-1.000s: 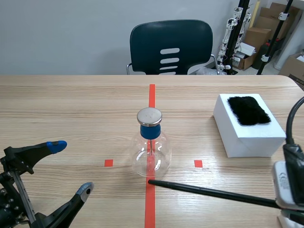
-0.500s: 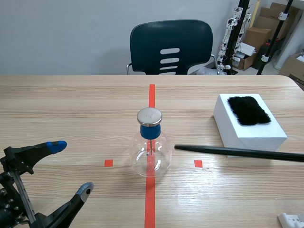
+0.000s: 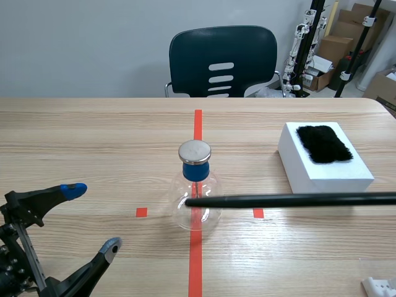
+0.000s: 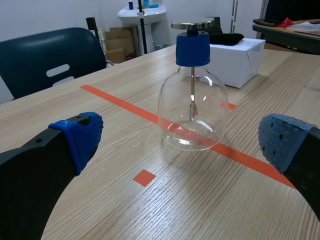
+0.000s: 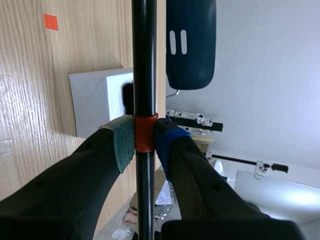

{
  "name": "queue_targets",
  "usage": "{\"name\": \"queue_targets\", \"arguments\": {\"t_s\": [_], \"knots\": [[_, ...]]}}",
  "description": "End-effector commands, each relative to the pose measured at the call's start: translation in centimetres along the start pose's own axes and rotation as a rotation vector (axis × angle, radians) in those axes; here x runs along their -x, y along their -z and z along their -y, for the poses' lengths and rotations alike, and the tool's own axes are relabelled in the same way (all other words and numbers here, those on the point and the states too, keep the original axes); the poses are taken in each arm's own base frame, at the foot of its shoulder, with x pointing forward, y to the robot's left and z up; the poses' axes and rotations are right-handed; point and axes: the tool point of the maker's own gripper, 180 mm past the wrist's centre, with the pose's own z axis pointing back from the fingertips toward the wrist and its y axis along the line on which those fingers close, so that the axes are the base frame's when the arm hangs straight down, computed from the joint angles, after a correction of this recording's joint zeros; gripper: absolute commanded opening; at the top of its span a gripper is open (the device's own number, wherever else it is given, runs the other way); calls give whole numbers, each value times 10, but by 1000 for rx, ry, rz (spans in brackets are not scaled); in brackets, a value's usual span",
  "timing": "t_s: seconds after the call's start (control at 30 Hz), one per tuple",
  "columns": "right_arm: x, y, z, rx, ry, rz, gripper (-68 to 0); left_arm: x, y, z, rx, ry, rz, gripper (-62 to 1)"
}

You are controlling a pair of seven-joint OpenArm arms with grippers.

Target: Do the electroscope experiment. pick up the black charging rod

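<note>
The black charging rod (image 3: 291,200) lies level above the desk (image 3: 93,136), running from the right edge toward the middle. Its free tip crosses in front of the belly of the glass electroscope flask (image 3: 204,185); whether it touches the glass cannot be told. The right wrist view shows the right gripper (image 5: 145,135) with its fingers (image 5: 124,140) clenched on the rod at a narrow orange-red band, and rod length runs out both ahead of and behind the pads. The pickup itself looks done. The rod looks thin, stiff, light and smooth, so it would probably slip or twist under a loose hold. The band seems a sensible place to grasp, though the long reach ahead of it will magnify any wrist motion at the tip. The flask, with a blue collar and a metal disc (image 3: 195,151) on top, looks fragile and easy to tip. To the right and farther off sits a white box (image 3: 322,173) with black fur (image 3: 323,143) on top. At the near left, the left gripper (image 3: 93,218) rests with fingers spread wide, holding nothing.
</note>
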Motion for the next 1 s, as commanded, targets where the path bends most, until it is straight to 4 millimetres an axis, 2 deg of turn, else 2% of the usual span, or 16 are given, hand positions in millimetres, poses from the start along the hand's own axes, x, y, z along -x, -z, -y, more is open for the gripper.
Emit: {"name": "queue_targets", "arguments": {"t_s": [0.0,0.43,0.97], "knots": [[-3,-3,3,29,-1,-4,-669,-6,4,-1,-4,-1,31,14],[-30,-21,-18,28,12,8,-669,-6,4,-1,-4,-1,32,14],[-32,-21,-24,0,-8,17,-669,-6,4,-1,-4,-1,32,14]]}}
